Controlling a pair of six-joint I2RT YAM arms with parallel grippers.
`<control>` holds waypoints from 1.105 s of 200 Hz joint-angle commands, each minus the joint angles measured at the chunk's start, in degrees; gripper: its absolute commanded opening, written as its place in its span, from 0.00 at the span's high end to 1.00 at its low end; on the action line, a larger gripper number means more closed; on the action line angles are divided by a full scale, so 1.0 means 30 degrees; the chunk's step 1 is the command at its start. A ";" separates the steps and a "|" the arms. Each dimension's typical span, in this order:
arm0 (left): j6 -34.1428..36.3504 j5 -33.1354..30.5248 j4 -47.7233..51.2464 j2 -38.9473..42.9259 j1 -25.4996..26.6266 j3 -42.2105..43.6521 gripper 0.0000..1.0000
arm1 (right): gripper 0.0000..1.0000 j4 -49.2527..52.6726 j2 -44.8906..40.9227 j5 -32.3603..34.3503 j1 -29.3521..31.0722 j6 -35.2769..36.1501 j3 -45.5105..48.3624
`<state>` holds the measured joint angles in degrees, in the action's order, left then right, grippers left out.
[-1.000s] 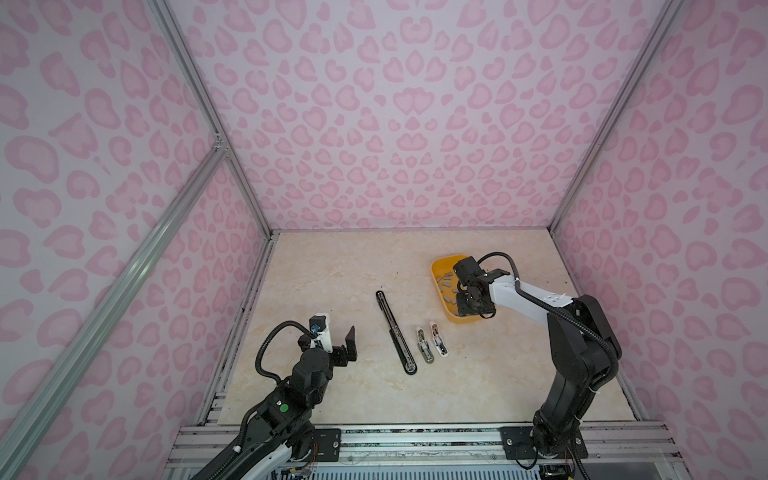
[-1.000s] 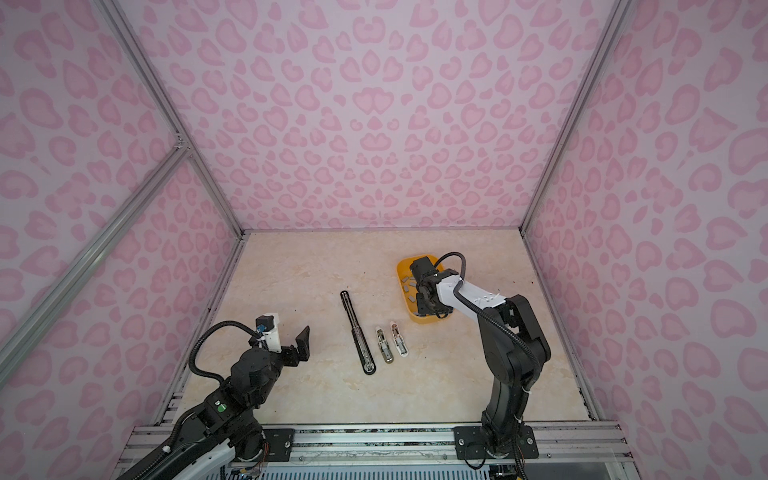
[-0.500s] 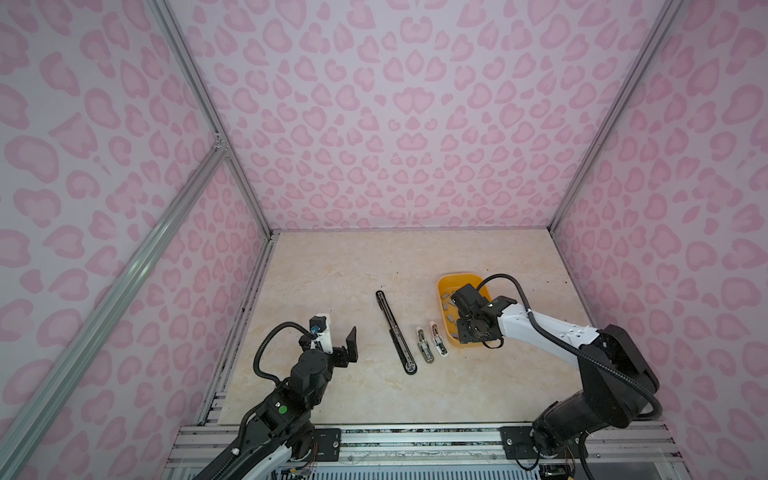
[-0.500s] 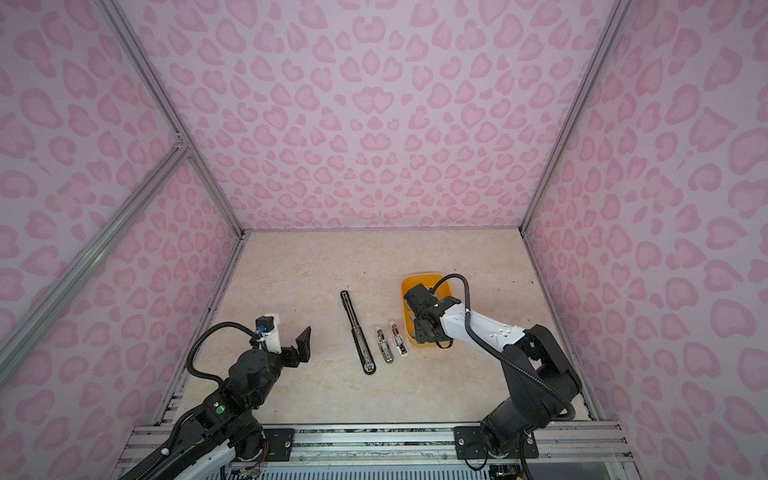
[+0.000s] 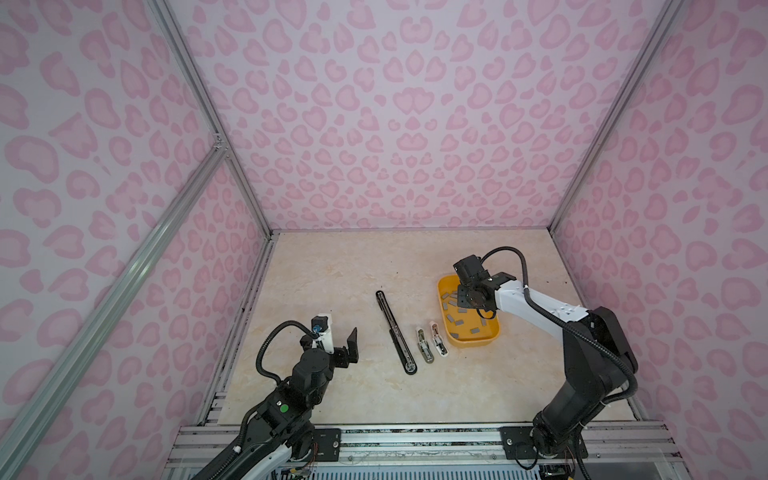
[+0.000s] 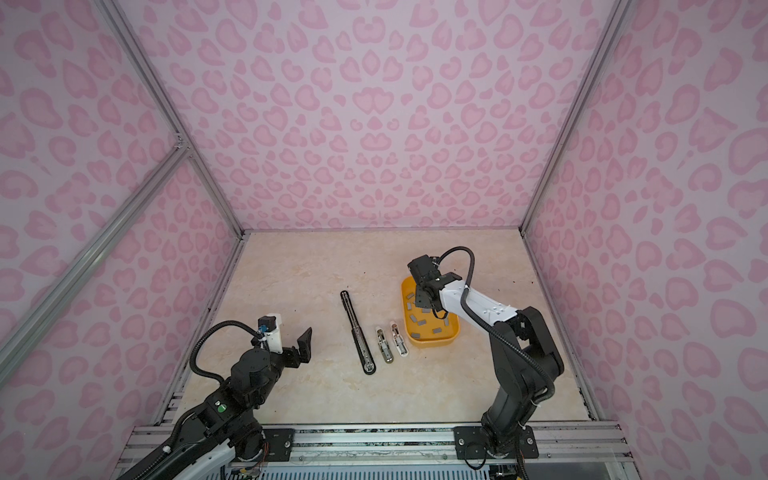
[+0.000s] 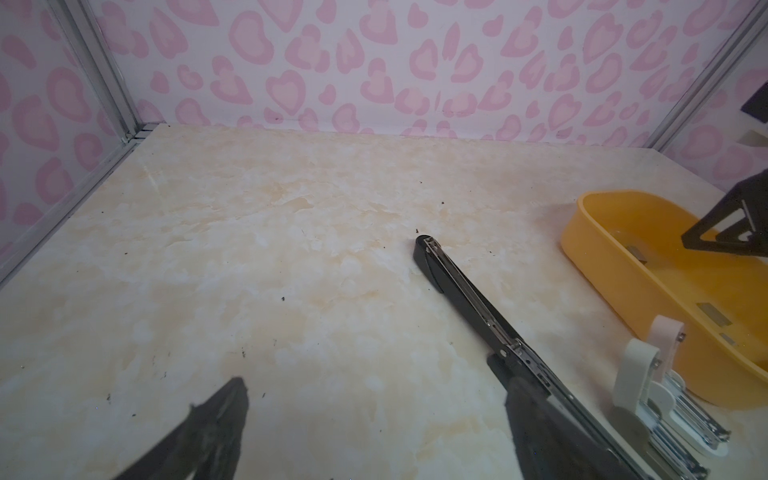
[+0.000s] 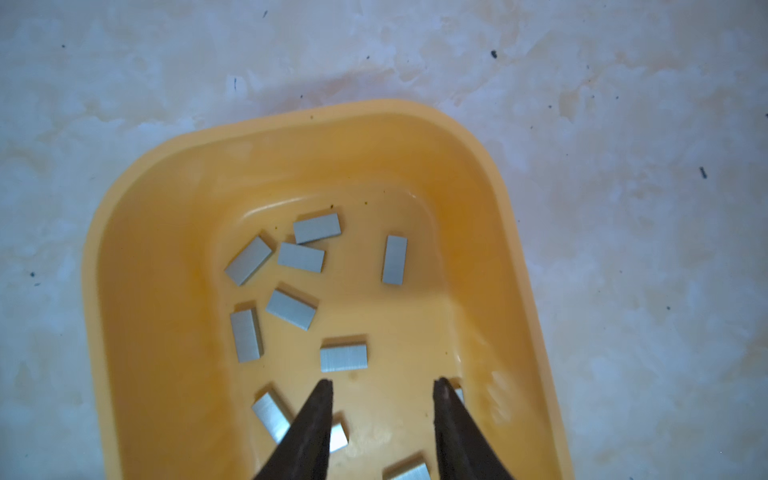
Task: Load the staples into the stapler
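In both top views the right gripper (image 5: 471, 300) hangs in the yellow tray (image 5: 473, 343) over the staples (image 5: 457, 322); the long black stapler (image 5: 395, 332) lies opened flat nearby. In the left wrist view the left gripper (image 7: 374, 399) gapes wide, empty. In the right wrist view the right jaws stand partly apart over bare tray floor, holding nothing: best shift onto the nearest staple strip (image 8: 343, 358), straddle its narrow width, then squeeze.

We identify small grey metallic staple strips (image 8: 343, 358), a rounded orange plastic tray (image 8: 166, 249), a cream marbled counter (image 5: 332, 270) and pink heart-patterned walls (image 5: 395, 124).
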<state>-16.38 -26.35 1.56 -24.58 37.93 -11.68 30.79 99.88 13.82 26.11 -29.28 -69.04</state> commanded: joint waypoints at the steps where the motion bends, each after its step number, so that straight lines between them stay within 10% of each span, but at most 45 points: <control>1: -0.0018 -0.0247 -0.0842 -0.0225 -0.0012 -0.0100 0.02 | 0.61 -0.0370 0.1435 0.0470 -0.0668 0.0397 -0.1106; 221: 0.0099 -0.0382 -0.1150 -0.1029 -0.0003 -0.0311 0.02 | 0.71 -0.1789 0.4786 -0.1525 -0.1642 -0.0112 -0.1422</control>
<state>-16.36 -27.05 -0.16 -27.86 37.89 -12.08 25.56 113.14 9.26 21.28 -28.99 -73.71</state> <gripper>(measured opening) 0.977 0.320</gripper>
